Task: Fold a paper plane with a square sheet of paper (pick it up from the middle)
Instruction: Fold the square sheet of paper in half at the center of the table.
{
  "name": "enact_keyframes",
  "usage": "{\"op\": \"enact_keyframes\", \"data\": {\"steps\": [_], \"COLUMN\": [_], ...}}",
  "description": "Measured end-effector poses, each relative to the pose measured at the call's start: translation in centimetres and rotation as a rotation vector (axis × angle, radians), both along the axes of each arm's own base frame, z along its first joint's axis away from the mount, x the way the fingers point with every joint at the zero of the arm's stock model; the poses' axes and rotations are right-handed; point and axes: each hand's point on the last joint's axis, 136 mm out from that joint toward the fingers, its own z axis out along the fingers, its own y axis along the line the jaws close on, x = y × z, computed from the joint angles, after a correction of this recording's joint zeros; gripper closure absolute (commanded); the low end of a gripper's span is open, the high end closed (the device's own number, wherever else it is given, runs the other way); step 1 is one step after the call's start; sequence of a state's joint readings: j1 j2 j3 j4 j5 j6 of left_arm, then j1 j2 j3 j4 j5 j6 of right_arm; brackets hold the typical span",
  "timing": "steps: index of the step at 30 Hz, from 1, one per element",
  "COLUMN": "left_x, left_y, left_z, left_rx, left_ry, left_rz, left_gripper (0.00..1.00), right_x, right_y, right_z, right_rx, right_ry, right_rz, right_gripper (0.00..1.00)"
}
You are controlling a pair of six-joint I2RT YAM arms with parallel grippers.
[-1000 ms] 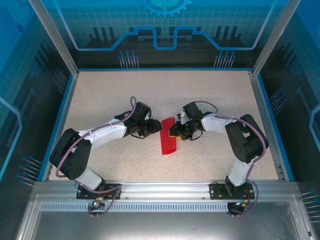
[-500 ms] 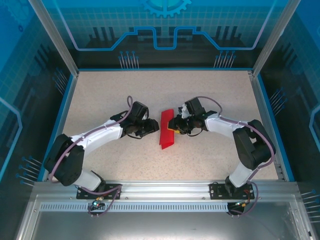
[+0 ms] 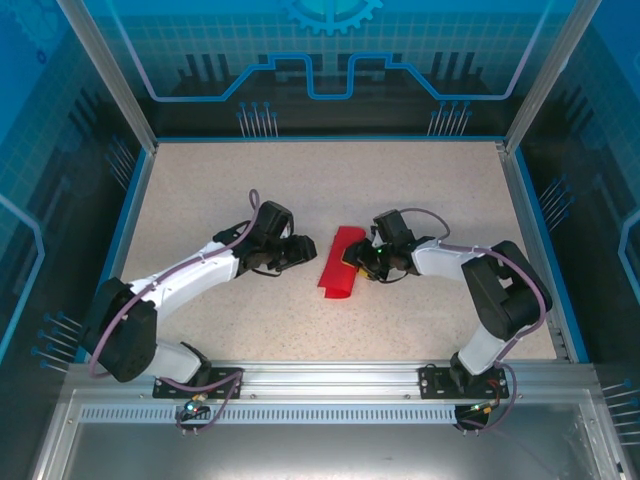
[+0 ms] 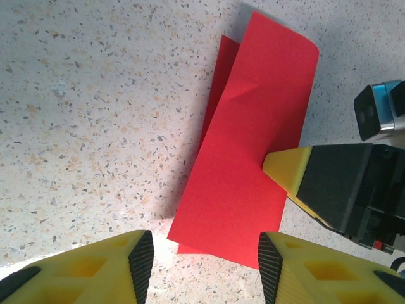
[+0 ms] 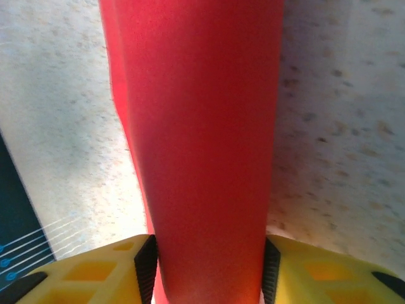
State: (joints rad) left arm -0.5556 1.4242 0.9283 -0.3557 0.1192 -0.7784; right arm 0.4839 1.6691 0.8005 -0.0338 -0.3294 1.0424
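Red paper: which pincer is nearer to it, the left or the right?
Right. The right pincer is at the right edge of the paper, which reaches in between its jaws. The left pincer stands open on the paper's left side, apart from it.

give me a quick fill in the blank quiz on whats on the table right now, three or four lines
1. The folded paper lying on the speckled table is ___ in colour.
2. Seen from above, the paper lies ___ the left claw and the right claw.
3. The left claw stands ___, with nothing between its fingers.
4. Those fingers are ___ with dark pads.
Missing words: red; between; open; yellow.
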Motion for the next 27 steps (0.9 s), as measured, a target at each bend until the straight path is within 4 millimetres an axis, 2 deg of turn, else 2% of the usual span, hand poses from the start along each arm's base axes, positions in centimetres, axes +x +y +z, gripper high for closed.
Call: {"op": "enact_keyframes", "data": {"steps": [4, 7, 14, 27], "left_x": [-0.1, -0.2, -0.2, 0.3], "left_y": [-0.2, -0.3, -0.8, -2.1], "left_z": [-0.8, -1.3, -1.3, -1.1], "left_rx": [0.003, 0.005, -0.006, -0.027], "left_ry": [0.023, 0.04, 0.047, 0.045], "left_rz": [-0.008, -0.016, -0.036, -0.07], "left_gripper": [0.5, 0.5, 0.5, 0.54], "right_x": [-0.8, -0.5, -0.6, -1.5], "right_y": [-0.5, -0.5, -1.1, -2.2], "right_z": [-0.3, 0.3, 0.8, -1.4], "right_rx": [-0.052, -0.077, -0.159, -0.266], "right_ry": [0.022, 0.018, 0.017, 0.099], "right_rz": [0.042, 0.083, 0.156, 0.242], "right_gripper": [0.47, 0.47, 0.46, 0.47]}}
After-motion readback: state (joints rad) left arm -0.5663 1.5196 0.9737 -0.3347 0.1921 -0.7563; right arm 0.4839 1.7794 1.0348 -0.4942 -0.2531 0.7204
